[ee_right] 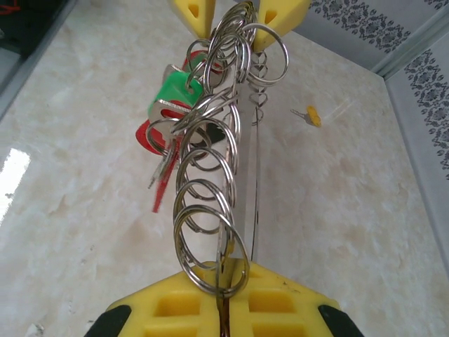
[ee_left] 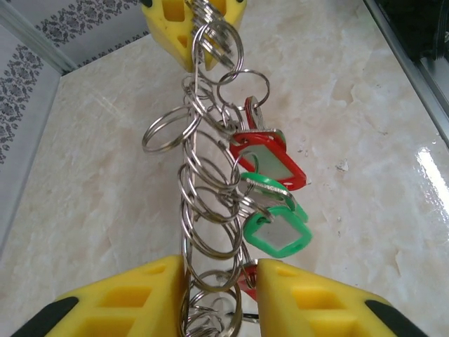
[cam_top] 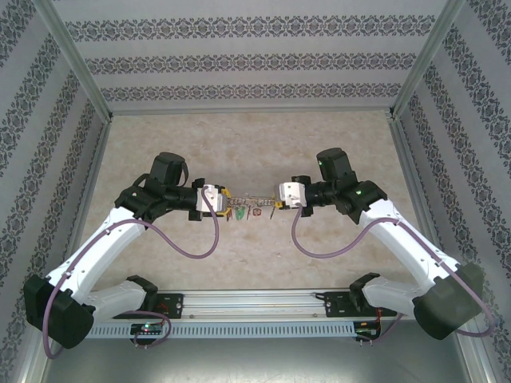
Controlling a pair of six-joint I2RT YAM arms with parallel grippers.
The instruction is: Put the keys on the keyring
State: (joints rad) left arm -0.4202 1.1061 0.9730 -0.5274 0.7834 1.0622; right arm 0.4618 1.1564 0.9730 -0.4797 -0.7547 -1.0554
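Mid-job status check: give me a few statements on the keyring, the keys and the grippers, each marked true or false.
1. The keyring spans between the left gripper and the right gripper, above the table. True.
2. A green-tagged key hangs from it beside a red-tagged key. True.
3. The yellow-tagged key hangs with the red and green ones. False: it lies on the table, apart from the keyring.
4. The right gripper stands wide open. False: it is shut on the keyring's end.
5. The red-tagged key lies flat on the table. False: it dangles from the keyring in the air.
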